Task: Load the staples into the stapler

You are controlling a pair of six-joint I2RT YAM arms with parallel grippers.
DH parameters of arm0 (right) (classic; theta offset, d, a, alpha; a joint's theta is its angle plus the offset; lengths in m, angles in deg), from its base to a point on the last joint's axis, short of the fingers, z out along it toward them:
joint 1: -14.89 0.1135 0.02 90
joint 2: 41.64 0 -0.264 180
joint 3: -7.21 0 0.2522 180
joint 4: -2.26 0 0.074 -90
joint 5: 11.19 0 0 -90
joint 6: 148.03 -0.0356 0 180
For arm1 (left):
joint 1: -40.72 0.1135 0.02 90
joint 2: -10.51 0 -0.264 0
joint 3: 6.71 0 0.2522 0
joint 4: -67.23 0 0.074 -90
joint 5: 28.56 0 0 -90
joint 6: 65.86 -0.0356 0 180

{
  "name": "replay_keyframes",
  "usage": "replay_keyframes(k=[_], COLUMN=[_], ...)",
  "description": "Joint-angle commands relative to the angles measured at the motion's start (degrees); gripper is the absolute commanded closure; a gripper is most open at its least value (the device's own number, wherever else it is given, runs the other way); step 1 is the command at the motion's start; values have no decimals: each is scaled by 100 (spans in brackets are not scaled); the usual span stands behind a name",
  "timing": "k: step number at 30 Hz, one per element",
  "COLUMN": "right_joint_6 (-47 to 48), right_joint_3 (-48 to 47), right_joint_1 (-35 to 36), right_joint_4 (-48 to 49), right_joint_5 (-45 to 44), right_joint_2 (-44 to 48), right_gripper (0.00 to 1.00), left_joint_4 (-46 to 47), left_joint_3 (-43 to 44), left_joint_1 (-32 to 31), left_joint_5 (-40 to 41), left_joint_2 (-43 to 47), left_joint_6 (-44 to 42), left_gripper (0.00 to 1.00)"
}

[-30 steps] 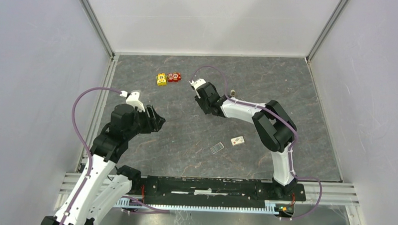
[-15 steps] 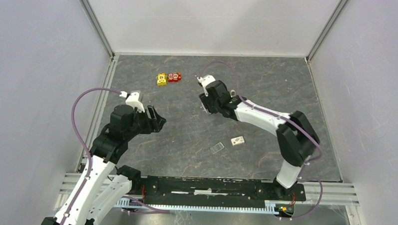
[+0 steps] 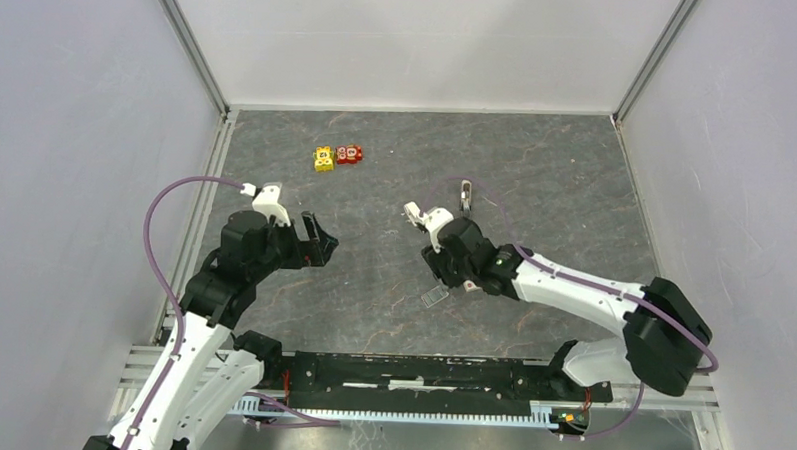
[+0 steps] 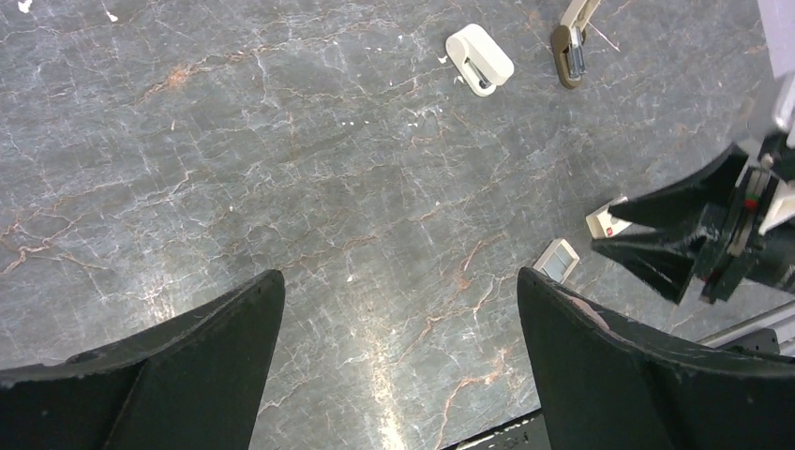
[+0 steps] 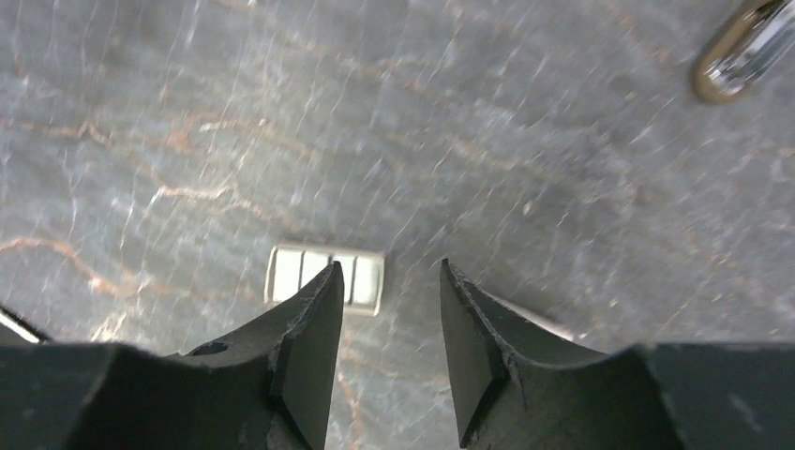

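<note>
Stapler (image 4: 479,59) lying loose on the desk (image 4: 281,169), nobody holding anything

The left tool (image 4: 398,281) is spread wide open over the stone top with nothing in it. The right tool (image 5: 390,272) is partly open and empty, hovering right over a little clear box (image 5: 323,278). The cream stapler is well away from both tools, near a brown metal piece (image 4: 569,42).

stapler (image 4: 479,59) just beside metal part (image 4: 569,52); well apart, small box (image 4: 560,260) near second box (image 4: 605,223)
</note>
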Motion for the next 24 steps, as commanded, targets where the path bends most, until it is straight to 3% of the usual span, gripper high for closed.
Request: replay_keyframes(k=[1,24], right_joint_6=[-511,-657], right_joint_3=[367,521], right_joint_1=[277,858], right_joint_4=[107,512], right_joint_5=[186,-94], right_joint_2=[517,-183], right_gripper=[53,61], left_joint_4=[191,204], left_joint_3=[-45,-66], left_joint_1=[-8,-9], left_joint_5=[-184,-158], left_joint_2=[28,129], left_joint_6=[-200,-261], left_gripper=[0,0])
